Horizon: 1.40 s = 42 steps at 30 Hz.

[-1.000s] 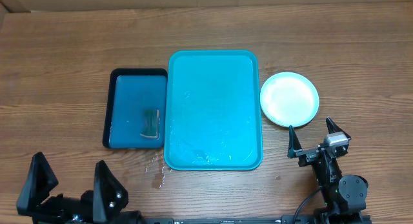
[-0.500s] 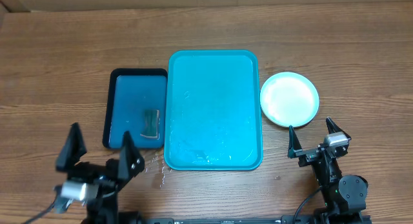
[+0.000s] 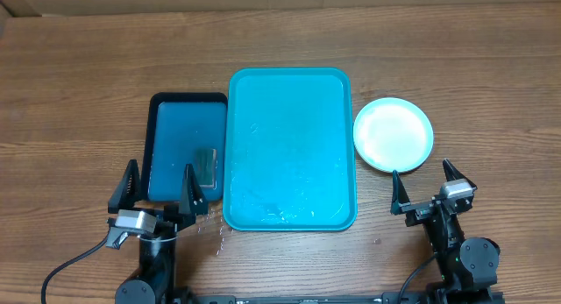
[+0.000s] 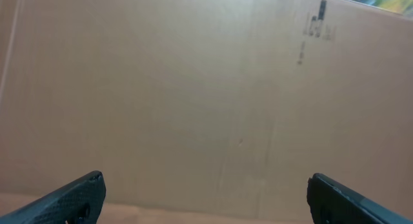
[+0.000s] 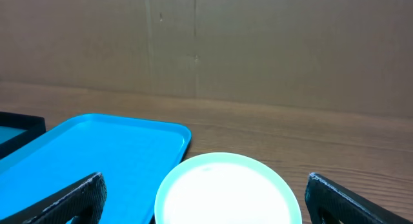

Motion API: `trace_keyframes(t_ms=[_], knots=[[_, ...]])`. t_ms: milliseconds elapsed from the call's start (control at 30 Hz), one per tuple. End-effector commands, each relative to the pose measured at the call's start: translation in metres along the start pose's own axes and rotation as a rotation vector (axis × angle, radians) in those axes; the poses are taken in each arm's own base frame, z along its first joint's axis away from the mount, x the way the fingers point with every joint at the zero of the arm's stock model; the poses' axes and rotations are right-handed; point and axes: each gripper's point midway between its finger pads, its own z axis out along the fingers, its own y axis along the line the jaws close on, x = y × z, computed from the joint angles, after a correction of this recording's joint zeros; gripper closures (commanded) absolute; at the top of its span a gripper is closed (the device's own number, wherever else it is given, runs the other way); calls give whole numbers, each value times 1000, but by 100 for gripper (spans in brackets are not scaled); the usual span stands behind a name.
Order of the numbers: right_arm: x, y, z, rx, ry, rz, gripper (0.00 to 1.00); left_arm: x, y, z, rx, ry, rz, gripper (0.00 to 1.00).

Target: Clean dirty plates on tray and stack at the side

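The turquoise tray (image 3: pixel 292 151) lies in the middle of the table with nothing on it but some wet streaks near its front. One light blue plate (image 3: pixel 393 134) with a pale centre sits on the table to the tray's right; whether others lie under it cannot be told. It also shows in the right wrist view (image 5: pixel 226 192), with the tray (image 5: pixel 97 153) to its left. My right gripper (image 3: pixel 433 188) is open and empty, just in front of the plate. My left gripper (image 3: pixel 159 194) is open and empty at the front edge of the dark blue tray.
A smaller dark blue black-rimmed tray (image 3: pixel 171 129) lies left of the turquoise tray, with a dark sponge (image 3: pixel 206 166) in it. Water drops (image 3: pixel 213 234) lie on the wood in front. A cardboard wall (image 4: pixel 206 88) stands at the back.
My left arm has moved down, forward and to the right from the bottom left corner to the front of the dark blue tray. The right arm has not moved.
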Motion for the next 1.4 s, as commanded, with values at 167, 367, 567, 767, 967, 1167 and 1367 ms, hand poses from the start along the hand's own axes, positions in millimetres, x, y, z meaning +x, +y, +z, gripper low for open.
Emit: trace_keyframes(t_ms=[167,367,567,767,967,1167,1367], knots=[[2,-2,0,11,-3,-2,0,30,22,-4,-113,113,-12,0],[2,-2,0,11,-3,-2,0,80,42,-18,-215,317,-8,0],[2,-2,0,11,-3,-2,0,108,52,-32,-244,455,95,0],[2,-2,0,11,-3,-1,0,108,51,-32,-219,466,195,0],[2,-2,0,11,-4,-2,0,109,49,-32,-201,470,192,0],[2,-2,0,11,-3,-2,0,109,49,-32,-202,470,193,0],[2,-2,0,11,-3,-2,0,108,49,-32,-202,469,193,0]])
